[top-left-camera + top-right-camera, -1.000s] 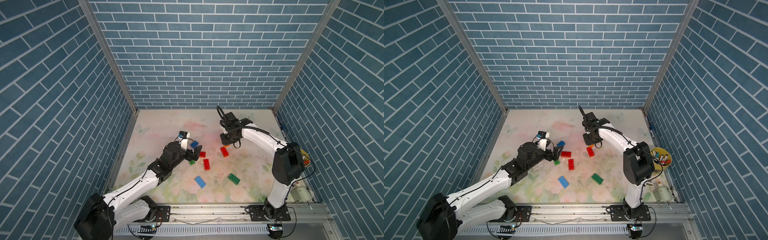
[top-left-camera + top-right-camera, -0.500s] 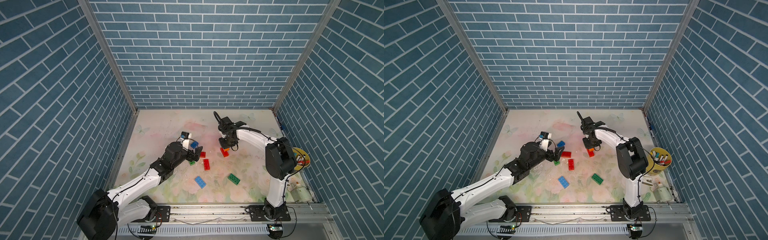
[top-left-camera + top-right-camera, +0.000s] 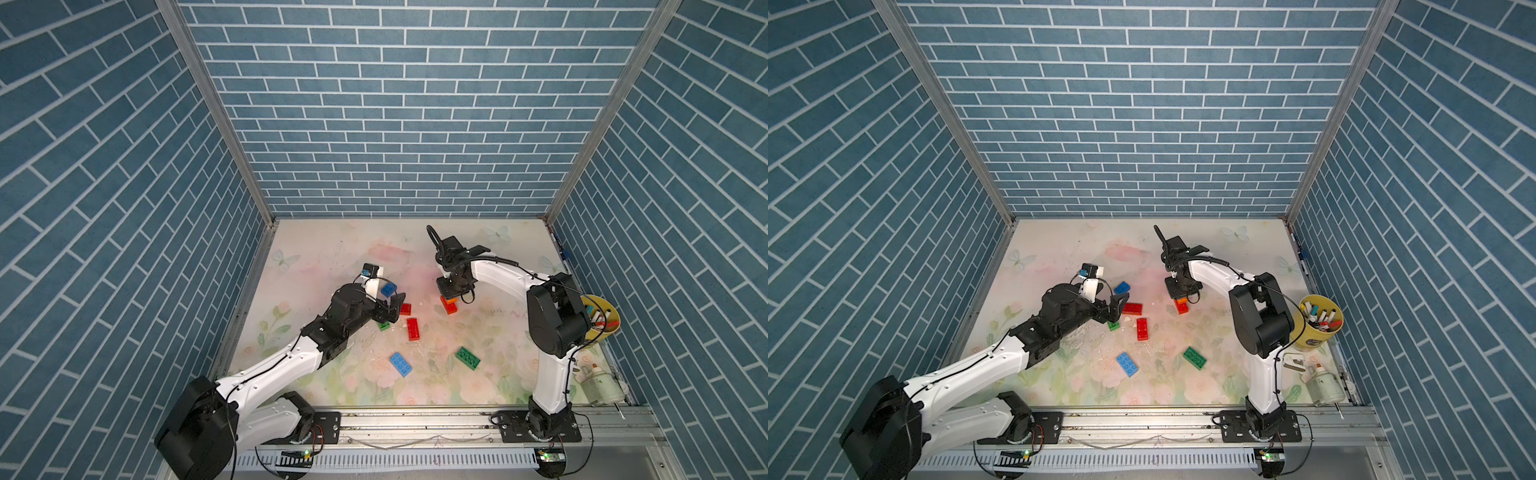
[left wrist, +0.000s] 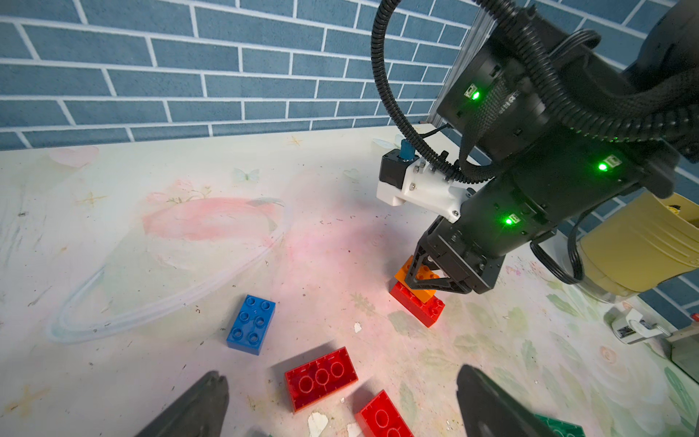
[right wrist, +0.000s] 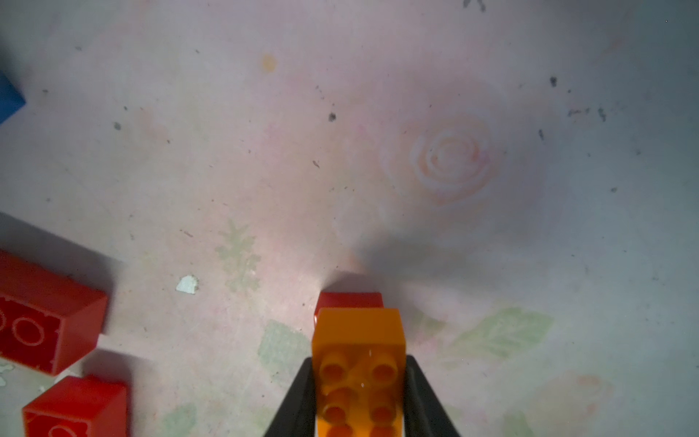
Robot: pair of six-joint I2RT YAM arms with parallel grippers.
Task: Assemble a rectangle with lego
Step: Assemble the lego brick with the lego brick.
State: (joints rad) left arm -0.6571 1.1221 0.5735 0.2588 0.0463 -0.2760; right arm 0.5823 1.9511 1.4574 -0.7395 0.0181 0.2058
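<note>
Left pincer (image 3: 393, 309) spread wide; right pincer (image 5: 359, 378) clamped.

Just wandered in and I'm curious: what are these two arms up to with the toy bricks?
The right gripper is shut on an orange brick, set on top of a red brick. The left gripper hangs open near two loose red bricks, holding nothing. A blue brick, a light blue brick and a green brick lie apart.

Right wrist view: orange brick (image 5: 359, 333), clamped in the right gripper (image 5: 359, 378), runs off the frame edge and hides all but a sliver of the red brick (image 5: 350, 299) beneath, blue brick (image 5: 9, 98) cropped to a corner; both top views: small green brick (image 3: 384, 326) half under the left gripper (image 3: 397, 309).
</note>
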